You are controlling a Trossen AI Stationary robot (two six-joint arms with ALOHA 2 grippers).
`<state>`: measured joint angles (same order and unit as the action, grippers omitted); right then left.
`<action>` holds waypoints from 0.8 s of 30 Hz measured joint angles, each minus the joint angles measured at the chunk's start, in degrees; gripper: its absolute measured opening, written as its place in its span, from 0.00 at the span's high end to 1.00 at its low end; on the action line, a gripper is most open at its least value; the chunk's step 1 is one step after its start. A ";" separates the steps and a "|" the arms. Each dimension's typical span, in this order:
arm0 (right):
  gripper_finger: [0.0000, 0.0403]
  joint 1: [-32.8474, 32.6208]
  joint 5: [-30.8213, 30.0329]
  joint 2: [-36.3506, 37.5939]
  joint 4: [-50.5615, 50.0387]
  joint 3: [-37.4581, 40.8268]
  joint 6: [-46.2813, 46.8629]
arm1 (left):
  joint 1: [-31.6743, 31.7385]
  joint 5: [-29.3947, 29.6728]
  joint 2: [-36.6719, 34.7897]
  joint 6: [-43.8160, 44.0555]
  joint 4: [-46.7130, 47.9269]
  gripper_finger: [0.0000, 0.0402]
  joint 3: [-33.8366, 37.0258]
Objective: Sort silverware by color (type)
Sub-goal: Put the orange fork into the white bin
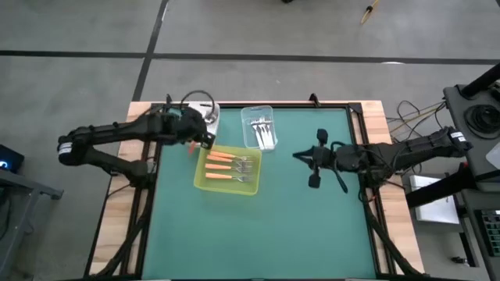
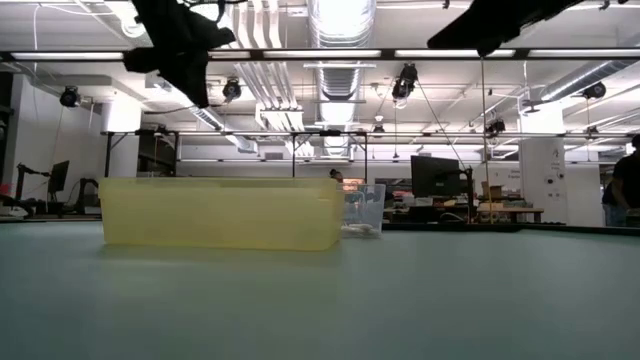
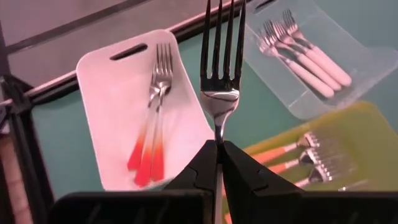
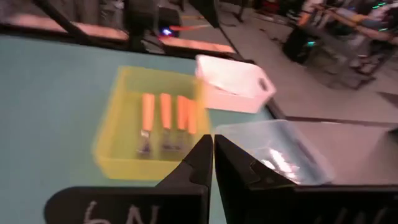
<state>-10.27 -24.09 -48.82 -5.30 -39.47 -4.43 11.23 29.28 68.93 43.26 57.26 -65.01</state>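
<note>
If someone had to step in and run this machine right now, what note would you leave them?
Left gripper: shut on a fork, held over the white tub at the table's far left.
Right gripper: shut, empty, waiting above the mat's right half.
Sorted so far: three orange-handled forks in the white tub, white-handled forks in the clear tub.
Left to do: set down the held fork, then clear the orange-handled forks from the yellow-green tray.

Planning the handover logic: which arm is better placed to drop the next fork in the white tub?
Left. Its pincer is shut on an orange-handled metal fork above the white plastic tub; the right pincer is shut, empty, farther away.
</note>
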 joint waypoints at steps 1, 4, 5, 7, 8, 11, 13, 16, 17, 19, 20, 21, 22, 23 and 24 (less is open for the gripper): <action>0.98 1.21 0.03 0.00 -0.29 -0.03 -1.01 | 1.68 -1.18 0.08 -1.85 -1.24 1.00 0.10; 0.98 4.97 0.42 0.00 -0.47 0.02 -2.81 | 6.53 -3.99 0.94 -7.00 -5.07 1.00 0.24; 0.98 6.32 1.12 0.00 -0.58 0.05 -2.97 | 8.21 -4.88 1.33 -8.87 -5.96 1.00 0.24; 0.98 9.12 4.20 0.00 -1.04 0.05 -3.03 | 11.66 -6.57 2.27 -11.81 -7.53 1.00 0.28; 0.98 10.54 6.18 0.00 -1.32 0.08 -3.05 | 13.49 -7.66 2.77 -13.37 -8.37 1.00 0.36; 0.98 14.29 10.58 0.00 -1.69 0.08 -2.67 | 18.41 -11.07 4.17 -16.98 -11.51 1.00 1.26; 0.98 16.42 12.07 0.00 -1.71 0.08 -2.60 | 21.58 -13.59 5.08 -18.51 -14.13 1.00 2.46; 0.98 18.86 13.77 0.00 -1.72 0.08 -2.73 | 26.00 -17.36 6.43 -20.15 -17.33 1.00 4.36; 0.98 19.50 13.98 0.00 -1.72 0.08 -2.88 | 27.20 -18.14 7.01 -20.41 -17.79 1.00 4.80; 0.98 20.60 14.07 0.00 -1.73 0.08 -3.12 | 29.15 -18.27 8.25 -21.03 -17.88 1.00 5.38; 0.98 21.10 14.07 0.00 -1.73 0.08 -3.16 | 29.88 -18.32 8.82 -21.40 -17.87 1.00 5.53; 0.98 21.57 14.07 0.00 -1.73 0.08 -3.18 | 30.48 -18.32 9.36 -21.68 -17.99 1.00 5.63; 0.98 21.95 14.07 0.00 -1.73 0.08 -3.16 | 30.91 -18.32 9.87 -21.90 -18.11 1.00 5.67; 0.98 22.27 14.05 0.00 -1.76 0.09 -3.14 | 31.24 -18.32 10.44 -22.19 -18.15 1.00 5.68; 0.98 22.54 14.05 0.00 -1.86 0.10 -3.12 | 31.41 -18.32 10.97 -22.47 -18.13 1.00 5.68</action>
<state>12.27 -10.04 -48.82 -7.16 -39.38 -7.55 42.65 10.97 79.90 20.79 39.13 -59.33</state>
